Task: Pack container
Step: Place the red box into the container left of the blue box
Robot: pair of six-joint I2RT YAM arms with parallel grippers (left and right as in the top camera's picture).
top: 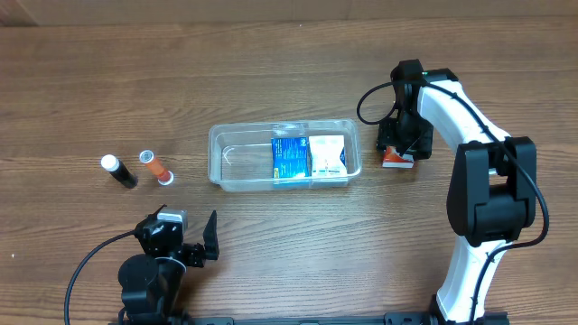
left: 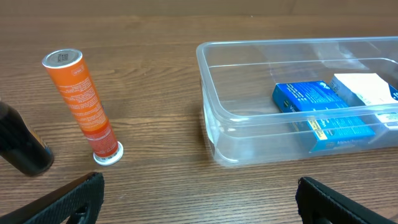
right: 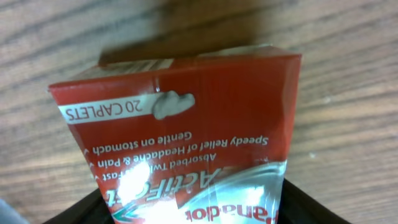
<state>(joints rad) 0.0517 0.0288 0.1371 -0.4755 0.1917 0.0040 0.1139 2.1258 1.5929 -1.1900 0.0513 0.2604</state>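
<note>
Red caplet box (right: 186, 124) filled the right wrist view, held just above the wooden table (top: 271, 72) just beyond the container's right end. Right gripper (right: 193, 202) was closed against its two sides. Container (top: 237, 162) sat mid-table, with a blue box (top: 289, 158) and a white box (top: 328, 155) side by side in its right half. Left gripper (left: 199, 186) stood wide open and empty, near an orange tube (left: 84, 106) and a black tube (left: 18, 149).

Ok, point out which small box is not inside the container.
The red box, right of the container, at the right tool. The blue box and white box both lie inside it.
</note>
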